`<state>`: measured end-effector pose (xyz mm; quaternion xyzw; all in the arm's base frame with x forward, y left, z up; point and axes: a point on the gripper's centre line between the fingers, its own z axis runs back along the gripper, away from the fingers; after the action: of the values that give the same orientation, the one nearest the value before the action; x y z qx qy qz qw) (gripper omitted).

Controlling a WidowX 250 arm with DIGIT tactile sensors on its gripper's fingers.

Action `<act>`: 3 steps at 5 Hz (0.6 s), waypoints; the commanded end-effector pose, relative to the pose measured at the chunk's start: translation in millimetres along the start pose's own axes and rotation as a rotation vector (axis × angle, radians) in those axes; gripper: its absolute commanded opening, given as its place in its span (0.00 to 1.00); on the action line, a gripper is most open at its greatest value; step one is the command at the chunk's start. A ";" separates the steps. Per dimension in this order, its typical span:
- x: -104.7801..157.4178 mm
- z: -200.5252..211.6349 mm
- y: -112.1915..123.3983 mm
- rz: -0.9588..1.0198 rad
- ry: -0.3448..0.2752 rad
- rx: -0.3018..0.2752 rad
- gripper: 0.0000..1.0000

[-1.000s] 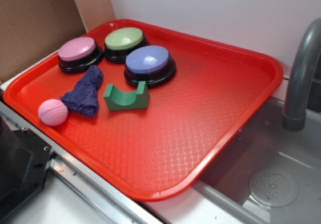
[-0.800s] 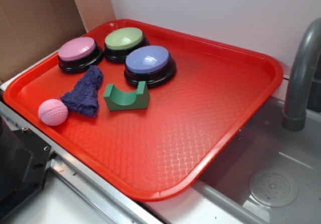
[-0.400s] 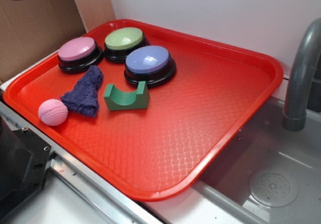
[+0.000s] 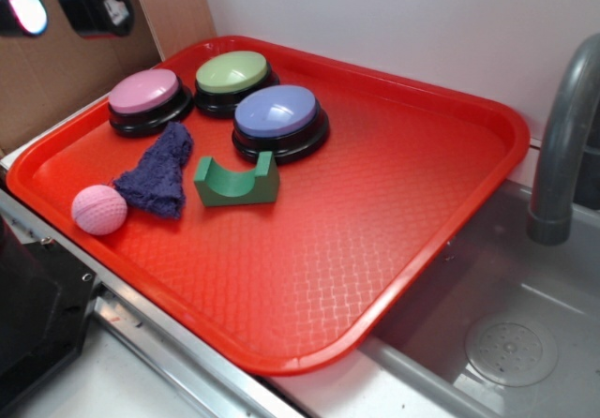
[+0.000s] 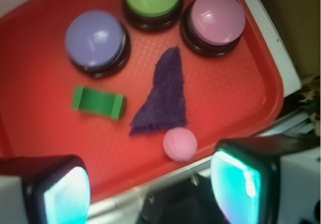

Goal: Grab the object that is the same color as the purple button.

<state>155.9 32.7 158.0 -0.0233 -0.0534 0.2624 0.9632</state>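
Gripper (image 5: pixel 150 184) high over tray's (image 4: pixel 450 109) near-left edge, jaws spread wide, empty, giving you clear overview. Purple cloth (image 4: pixel 159 170) flat near left edge, between pink ball (image 4: pixel 99 209) and green block (image 4: pixel 236 182), its tip just short of pink button (image 4: pixel 145 95); purple button (image 4: pixel 277 113) beyond the block.

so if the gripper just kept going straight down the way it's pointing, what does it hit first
Most likely the pink ball: in the wrist view it sits nearest the line between the open jaws of the gripper, with the purple cloth just beyond it. Depth is unclear, so it could land on the tray edge instead.
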 end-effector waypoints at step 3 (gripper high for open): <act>44.1 -114.7 38.1 0.331 -0.025 0.021 1.00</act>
<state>187.7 79.1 38.1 -0.0170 -0.0385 0.4186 0.9072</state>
